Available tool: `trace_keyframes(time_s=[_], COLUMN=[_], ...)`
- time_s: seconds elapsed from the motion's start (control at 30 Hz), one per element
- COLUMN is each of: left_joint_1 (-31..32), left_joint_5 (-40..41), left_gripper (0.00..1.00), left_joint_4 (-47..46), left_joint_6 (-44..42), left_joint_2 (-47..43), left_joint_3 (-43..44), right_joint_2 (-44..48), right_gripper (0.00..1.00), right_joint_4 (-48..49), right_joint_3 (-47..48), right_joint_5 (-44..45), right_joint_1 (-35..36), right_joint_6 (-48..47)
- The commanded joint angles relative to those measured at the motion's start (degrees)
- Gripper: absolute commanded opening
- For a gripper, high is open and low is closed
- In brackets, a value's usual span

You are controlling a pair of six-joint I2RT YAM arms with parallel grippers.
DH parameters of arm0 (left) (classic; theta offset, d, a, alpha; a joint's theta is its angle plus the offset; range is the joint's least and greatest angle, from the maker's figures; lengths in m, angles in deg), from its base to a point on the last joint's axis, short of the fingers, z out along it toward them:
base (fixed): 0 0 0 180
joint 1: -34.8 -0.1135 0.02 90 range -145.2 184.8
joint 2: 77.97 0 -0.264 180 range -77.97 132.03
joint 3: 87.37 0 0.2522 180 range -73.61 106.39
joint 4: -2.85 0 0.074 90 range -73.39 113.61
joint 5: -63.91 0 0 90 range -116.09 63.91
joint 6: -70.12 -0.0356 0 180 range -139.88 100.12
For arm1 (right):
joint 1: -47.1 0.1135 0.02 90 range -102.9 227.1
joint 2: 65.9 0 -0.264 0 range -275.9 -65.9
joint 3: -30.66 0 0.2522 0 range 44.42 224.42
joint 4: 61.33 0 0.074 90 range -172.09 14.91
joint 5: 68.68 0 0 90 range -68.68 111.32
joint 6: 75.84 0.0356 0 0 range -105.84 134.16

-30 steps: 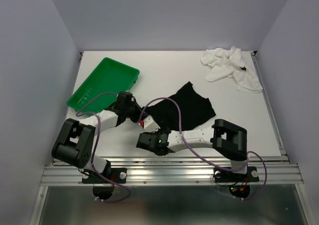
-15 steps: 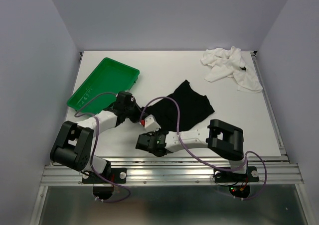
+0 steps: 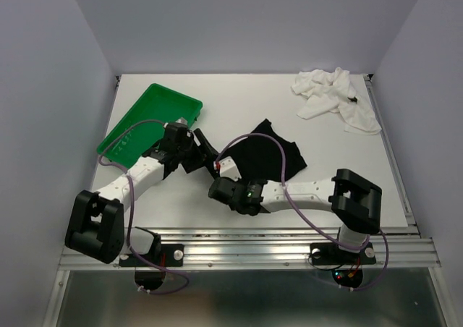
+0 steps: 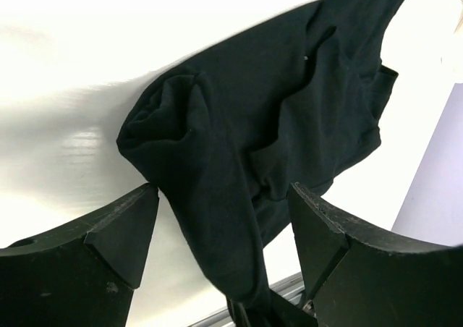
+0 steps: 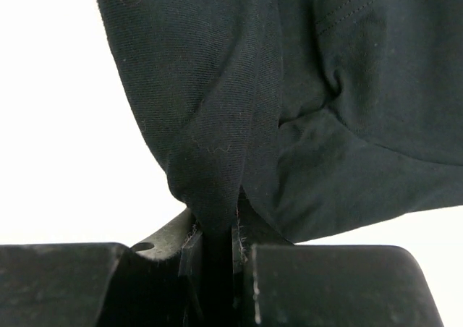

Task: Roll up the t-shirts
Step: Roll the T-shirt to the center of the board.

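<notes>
Our right fingers [image 3: 219,171] are pinched tight on a fold at the near left edge of the black t-shirt [image 3: 271,157]. The shirt lies crumpled near the middle of the desk [image 3: 253,99]. Our left fingers [image 3: 206,152] stand wide apart just beside that same bunched edge. We see cloth between them, but they grip nothing. The white t-shirt [image 3: 334,95] sits in a rumpled heap at the far right corner, well apart from the black one. The green tray [image 3: 148,121] lies at the far left of the desk.

A robotics lab cell: bare pale walls [image 3: 51,88] enclose a white table [image 3: 239,103] edged by an aluminium rail [image 3: 246,249].
</notes>
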Motion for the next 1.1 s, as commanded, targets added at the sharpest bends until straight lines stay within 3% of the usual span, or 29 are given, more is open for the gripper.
trace_keyframes(time_s=[0.0, 0.33, 0.43, 0.63, 0.77, 0.87, 1.0, 1.07], left_joint_1=[0.0, 0.1, 0.0, 0.1, 0.2, 0.5, 1.3, 1.7], left_joint_5=[2.7, 1.2, -0.2, -2.3, -3.7, -5.0, -5.6, -5.8], left_gripper=[0.83, 0.8, 0.75, 0.54, 0.49, 0.4, 0.21, 0.18], left_joint_4=[5.1, 5.5, 4.3, 2.5, 0.6, -0.9, -2.6, -3.5], left_joint_6=[-3.6, -4.1, -4.0, -4.2, -4.3, -4.3, -4.5, -4.4], left_joint_2=[-4.0, -7.1, -8.0, -9.5, -9.4, -8.2, -5.9, -4.4], left_joint_3=[3.7, 1.7, -0.1, -2.9, -4.5, -4.9, -4.2, -3.7], right_joint_2=[4.7, 9.7, 10.0, 9.6, 9.8, 9.6, 8.9, 8.5], right_gripper=[0.01, 0.01, 0.01, 0.01, 0.01, 0.01, 0.01, 0.01], right_joint_4=[8.1, 18.7, 21.9, 28.7, 32.5, 34.7, 37.1, 37.8], right_joint_3=[-2.1, -10.4, -12.9, -16.9, -19.8, -22.0, -24.1, -24.8], right_joint_5=[-13.1, -36.5, -42.6, -51.7, -56.9, -60.1, -63.4, -64.2], right_joint_1=[-2.9, -12.7, -14.8, -18.5, -22.0, -24.3, -26.2, -26.2], right_joint_6=[0.5, 5.1, 7.1, 11.7, 14.5, 16.2, 17.6, 18.1])
